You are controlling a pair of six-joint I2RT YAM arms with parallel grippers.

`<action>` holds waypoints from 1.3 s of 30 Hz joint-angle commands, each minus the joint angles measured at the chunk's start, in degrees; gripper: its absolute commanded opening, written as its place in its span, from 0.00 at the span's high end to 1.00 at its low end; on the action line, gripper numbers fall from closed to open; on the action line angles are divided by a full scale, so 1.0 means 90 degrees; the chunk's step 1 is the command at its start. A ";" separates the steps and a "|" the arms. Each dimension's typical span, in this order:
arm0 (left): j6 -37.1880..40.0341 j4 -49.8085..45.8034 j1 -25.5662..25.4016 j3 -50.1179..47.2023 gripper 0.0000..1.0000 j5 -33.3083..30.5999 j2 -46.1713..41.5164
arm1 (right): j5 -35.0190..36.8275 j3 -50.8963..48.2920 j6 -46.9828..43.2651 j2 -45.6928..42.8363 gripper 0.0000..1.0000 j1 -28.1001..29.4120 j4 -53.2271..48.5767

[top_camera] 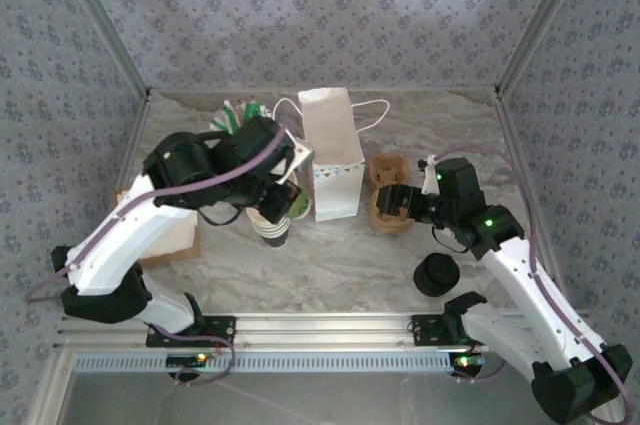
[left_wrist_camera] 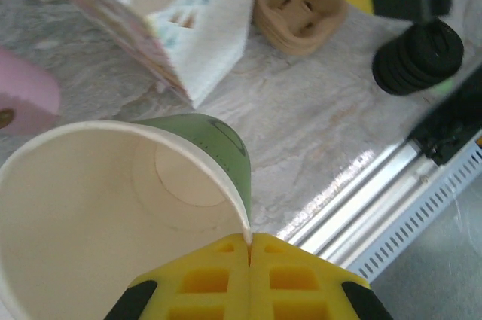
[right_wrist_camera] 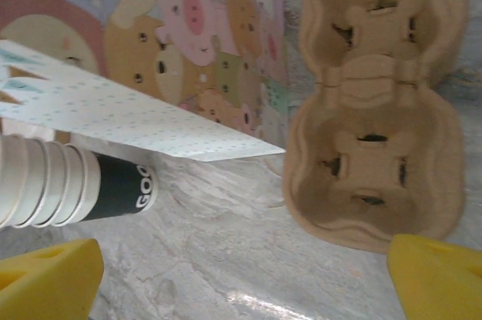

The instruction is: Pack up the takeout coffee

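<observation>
The marble table (top_camera: 330,280) is walled in on three sides, with a metal rail (top_camera: 330,323) along the near edge. Its one open stretch lies between that rail and the white paper bag (top_camera: 330,150), which stands upright mid-table, mouth up, its near corner just beside the left arm's wrist. To the bag's right lies the cardboard cup carrier (right_wrist_camera: 361,184), with the stack of lids (top_camera: 437,273) nearer the rail. The stack of cups (top_camera: 275,230) stands left of the bag. From where I stand the coffee isn't made up yet. Its cup looks to be the lidless green-sided cup (left_wrist_camera: 113,214), which the left gripper (left_wrist_camera: 248,248) pinches by the rim above that stack, jaws closed tight on the paper wall. Next, I'd say, it wants setting down on the table and a lid pressed on, minding the bag's edge close by. The right gripper (right_wrist_camera: 241,267) hangs spread wide and empty over the carrier's near end.
</observation>
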 commanded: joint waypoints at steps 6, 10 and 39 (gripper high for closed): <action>-0.0210 0.0389 -0.0698 -0.0279 1.00 0.0449 0.0701 | 0.0925 0.0151 -0.0136 -0.0264 0.00 -0.0455 -0.0969; -0.0344 0.0630 -0.0889 -0.0575 1.00 0.0483 0.1061 | 0.1057 0.0046 -0.0078 -0.0296 0.00 -0.0714 -0.1155; -0.0633 0.2050 -0.1295 -0.1796 0.96 -0.0229 0.2948 | 0.1108 -0.0463 0.0285 -0.0317 0.00 -0.1479 -0.1335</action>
